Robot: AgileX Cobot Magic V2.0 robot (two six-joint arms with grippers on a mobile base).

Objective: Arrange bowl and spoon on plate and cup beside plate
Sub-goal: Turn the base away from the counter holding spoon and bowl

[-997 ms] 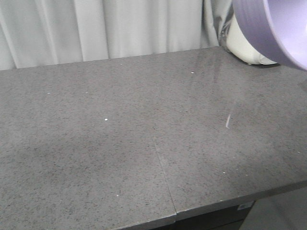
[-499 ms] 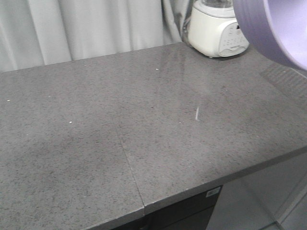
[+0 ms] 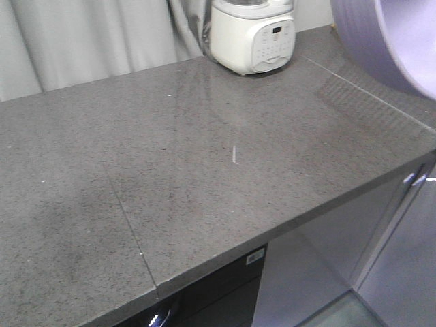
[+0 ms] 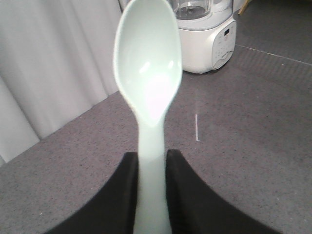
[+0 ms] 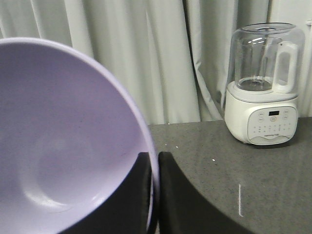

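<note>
Bowl [image 5: 63,146] is up off the desk [image 3: 204,170], hanging from the right claw [image 5: 155,158]. That claw is clamped on the rim, one finger inside the wall and one outside, so the lavender body sits out to the claw's left. A rim pinch makes sense to me for carrying, since it should let the bowl go down flat.

Same deal for the spoon [image 4: 148,73]: the left claw [image 4: 152,161] is squeezed onto the handle. The scoop pokes straight out ahead of the fingertips, hollow side toward the camera.

The front view only catches a slice of the bowl at its upper right, with no claws and no spoon, so only the wrist views show the grips. The right wrist view also shows the blender [image 5: 263,97] on the desk, beyond the claw and off to its right, in front of the curtain [image 5: 146,58].

No plate or cup shows in any view, so I can't tell where the drop-off spot is.
</note>
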